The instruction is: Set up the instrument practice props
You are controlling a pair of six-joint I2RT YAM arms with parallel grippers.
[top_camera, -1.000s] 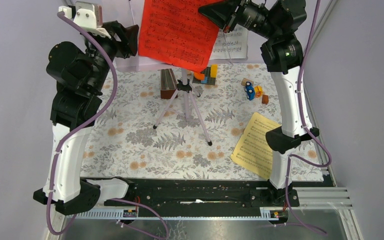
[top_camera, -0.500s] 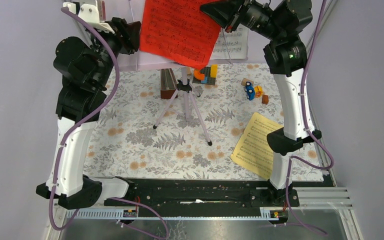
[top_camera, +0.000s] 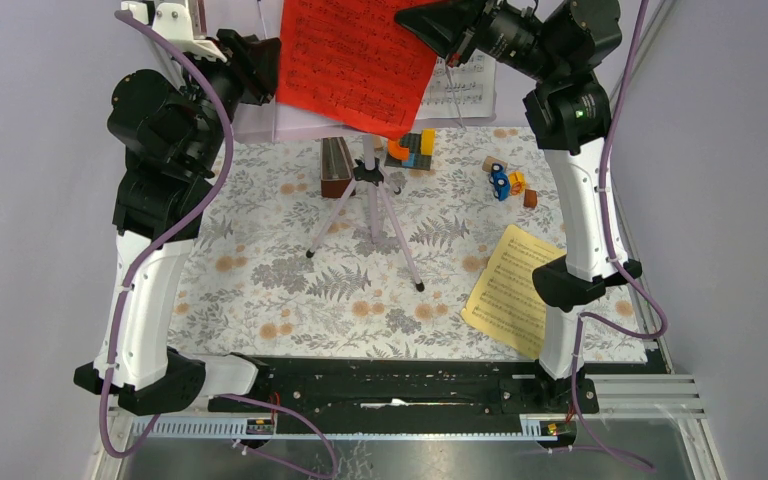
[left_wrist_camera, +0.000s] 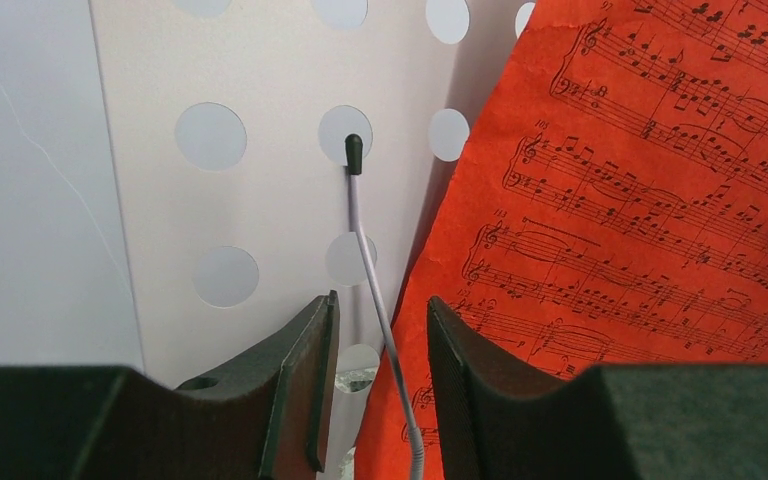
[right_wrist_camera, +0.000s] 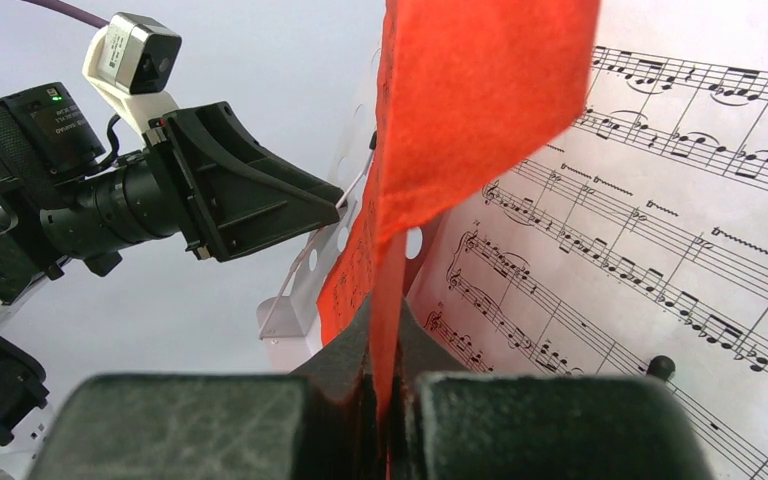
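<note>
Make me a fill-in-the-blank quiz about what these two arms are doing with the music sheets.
1. The right gripper pinches the red sheet, while the left gripper holds ___.
2. The yellow sheet lies flat on the table, on the robot's ___ side.
3. The white sheet is partly hidden ___ the red sheet.
Missing words: nothing; right; behind.

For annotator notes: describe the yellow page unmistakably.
On the floral tablecloth, go to the near right corner by the right arm. The yellow sheet-music page lies flat there; the red page and white page are raised at the far edge.
</note>
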